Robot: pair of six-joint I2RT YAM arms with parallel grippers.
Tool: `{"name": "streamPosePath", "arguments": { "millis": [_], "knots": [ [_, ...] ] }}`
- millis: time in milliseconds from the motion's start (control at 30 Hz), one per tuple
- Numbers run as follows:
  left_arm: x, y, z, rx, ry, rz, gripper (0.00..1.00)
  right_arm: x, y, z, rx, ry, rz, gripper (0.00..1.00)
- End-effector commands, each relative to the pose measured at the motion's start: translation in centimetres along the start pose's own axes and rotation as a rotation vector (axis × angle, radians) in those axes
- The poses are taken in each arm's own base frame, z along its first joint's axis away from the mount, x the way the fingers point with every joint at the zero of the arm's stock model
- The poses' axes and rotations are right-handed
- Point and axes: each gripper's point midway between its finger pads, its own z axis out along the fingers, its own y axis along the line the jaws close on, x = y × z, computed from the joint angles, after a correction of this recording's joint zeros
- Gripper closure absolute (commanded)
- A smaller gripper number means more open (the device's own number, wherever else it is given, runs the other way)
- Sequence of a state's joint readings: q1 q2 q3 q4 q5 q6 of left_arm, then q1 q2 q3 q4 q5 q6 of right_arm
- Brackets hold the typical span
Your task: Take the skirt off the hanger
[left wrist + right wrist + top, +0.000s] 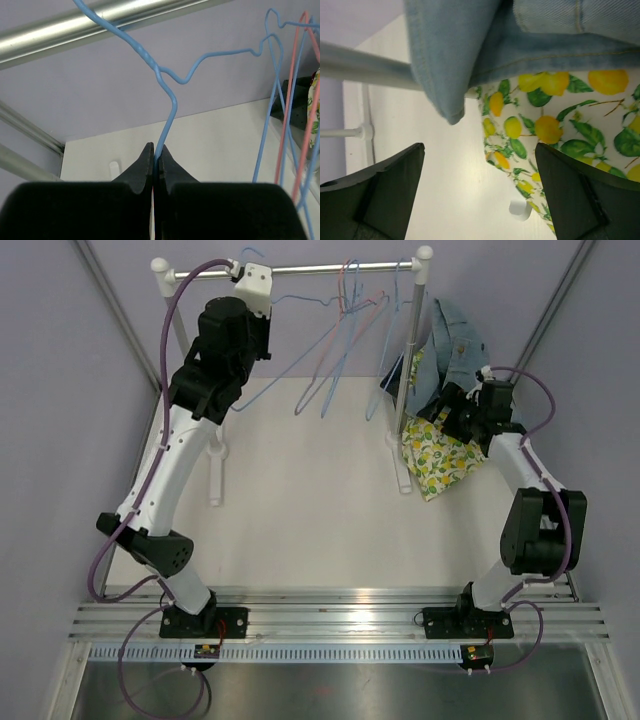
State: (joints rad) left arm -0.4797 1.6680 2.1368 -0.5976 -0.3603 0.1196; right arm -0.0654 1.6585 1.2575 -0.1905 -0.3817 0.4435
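A blue wire hanger point(175, 106) is held with its hook above the metal rail point(100, 20) with nothing on it. My left gripper point(155, 150) is shut on its wire just below the twisted neck, up at the rail's left end point(268, 300). The lemon-print skirt point(440, 455) lies crumpled on the table by the rack's right post. My right gripper point(480, 150) is open just above the skirt's edge point(560, 125), nothing between its fingers; it sits beside the post point(450, 412).
A denim garment point(455, 345) lies behind and partly over the skirt, and its hem point(470, 45) hangs into the right wrist view. Several empty pink and blue hangers point(345, 330) hang mid-rail. The rack's white right post point(405, 390) stands next to my right gripper.
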Motion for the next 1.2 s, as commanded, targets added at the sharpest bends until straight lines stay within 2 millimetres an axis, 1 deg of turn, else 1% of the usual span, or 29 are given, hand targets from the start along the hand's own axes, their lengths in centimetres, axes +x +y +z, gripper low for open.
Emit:
{"name": "streamPosePath", "arguments": {
  "millis": [0, 67, 100, 133, 167, 200, 233, 300, 400, 467, 500, 533, 567, 633, 667, 733, 767, 800, 833, 867, 900, 933, 967, 1000, 1033, 1067, 1100, 1133, 1167],
  "knots": [
    [-2.4, -0.2, 0.9, -0.006, -0.062, -0.029, 1.00, -5.5, 7.9, -5.5, -0.259, -0.236, -0.094, 0.01],
    [-1.6, -0.9, 1.1, 0.010, -0.042, -0.054, 1.00, -4.7, 8.0, -6.4, -0.262, -0.235, -0.106, 0.01],
    [-2.1, -0.7, 0.5, 0.011, -0.062, -0.069, 1.00, -4.4, 7.8, -6.6, -0.249, -0.234, -0.110, 0.00],
    [-1.7, -0.7, 0.3, 0.012, -0.059, -0.076, 1.00, -4.3, 7.7, -7.0, -0.244, -0.240, -0.116, 0.01],
    [-0.5, -1.0, 0.5, 0.014, -0.036, -0.076, 1.00, -4.3, 7.9, -7.7, -0.241, -0.250, -0.127, 0.01],
    [-0.9, -0.7, -0.1, 0.013, -0.053, -0.092, 0.98, -3.9, 7.5, -7.8, -0.223, -0.237, -0.128, 0.01],
    [-0.6, -0.7, -0.2, 0.012, -0.046, -0.092, 0.97, -3.8, 7.6, -8.2, -0.218, -0.234, -0.132, 0.01],
    [0.3, -0.8, -0.4, 0.013, -0.016, -0.095, 0.97, -3.9, 7.9, -9.1, -0.212, -0.240, -0.136, 0.00],
    [0.8, -0.9, -0.8, 0.025, 0.008, -0.096, 0.96, -4.0, 8.8, -10.5, -0.230, -0.258, -0.133, 0.01],
    [0.8, -0.9, -1.4, 0.030, 0.009, -0.103, 0.94, -4.3, 9.5, -11.8, -0.245, -0.277, -0.131, 0.01],
    [1.1, -0.9, -1.6, 0.032, 0.018, -0.103, 0.92, -4.1, 9.6, -12.1, -0.244, -0.272, -0.128, 0.00],
    [1.0, -0.7, -1.9, 0.032, 0.015, -0.107, 0.89, -4.1, 9.8, -12.5, -0.243, -0.276, -0.126, 0.00],
    [0.5, -0.4, -2.8, 0.031, 0.001, -0.112, 0.75, -4.3, 10.2, -13.4, -0.249, -0.294, -0.131, 0.00],
    [0.3, 0.0, -3.5, 0.029, -0.006, -0.115, 0.60, -4.2, 10.1, -14.1, -0.230, -0.302, -0.123, 0.00],
    [0.0, 0.4, -4.2, 0.025, -0.015, -0.119, 0.52, -4.5, 10.4, -14.9, -0.229, -0.321, -0.127, 0.01],
    [-1.0, 1.2, -6.1, 0.020, -0.039, -0.155, 0.38, -4.3, 10.4, -15.6, -0.217, -0.321, -0.121, 0.01],
    [-1.0, 1.5, -6.8, 0.013, -0.036, -0.163, 0.30, -4.5, 10.9, -16.5, -0.224, -0.333, -0.118, 0.01],
    [-1.9, 2.3, -8.4, 0.007, -0.064, -0.177, 0.26, -4.3, 11.2, -16.9, -0.234, -0.333, -0.121, 0.00],
    [-1.9, 2.6, -9.3, 0.004, -0.069, -0.184, 0.23, -4.3, 11.6, -17.5, -0.243, -0.337, -0.121, 0.00],
    [-1.2, 2.6, -9.7, 0.006, -0.058, -0.190, 0.20, -4.2, 12.2, -18.7, -0.257, -0.348, -0.119, 0.01],
    [-1.0, 2.9, -10.6, 0.004, -0.059, -0.197, 0.16, -4.1, 12.7, -19.5, -0.277, -0.354, -0.132, 0.01],
    [-1.6, 3.8, -12.6, 0.004, -0.089, -0.215, 0.13, -3.9, 13.2, -20.1, -0.296, -0.357, -0.139, 0.01],
    [-0.3, 3.7, -13.2, 0.005, -0.065, -0.227, 0.11, -3.4, 14.1, -21.5, -0.335, -0.366, -0.155, 0.00],
    [0.0, 3.8, -14.0, 0.012, -0.064, -0.238, 0.08, -3.2, 14.7, -22.4, -0.362, -0.373, -0.162, 0.01],
    [-0.3, 4.6, -16.2, 0.018, -0.095, -0.265, 0.02, -2.8, 15.3, -23.3, -0.389, -0.374, -0.172, 0.01],
    [0.4, 4.2, -16.9, 0.042, -0.088, -0.304, 0.01, -2.2, 16.1, -24.9, -0.422, -0.392, -0.181, 0.01],
    [2.6, 3.5, -16.9, 0.064, -0.044, -0.306, 0.01, -1.6, 16.6, -25.7, -0.453, -0.383, -0.191, 0.00],
    [3.6, 3.0, -17.7, 0.093, -0.031, -0.320, 0.01, -1.0, 16.9, -26.6, -0.472, -0.387, -0.200, 0.01],
    [3.9, 2.7, -19.4, 0.137, -0.047, -0.365, 0.01, -0.1, 17.2, -28.3, -0.489, -0.405, -0.210, 0.01]
  ]
}}
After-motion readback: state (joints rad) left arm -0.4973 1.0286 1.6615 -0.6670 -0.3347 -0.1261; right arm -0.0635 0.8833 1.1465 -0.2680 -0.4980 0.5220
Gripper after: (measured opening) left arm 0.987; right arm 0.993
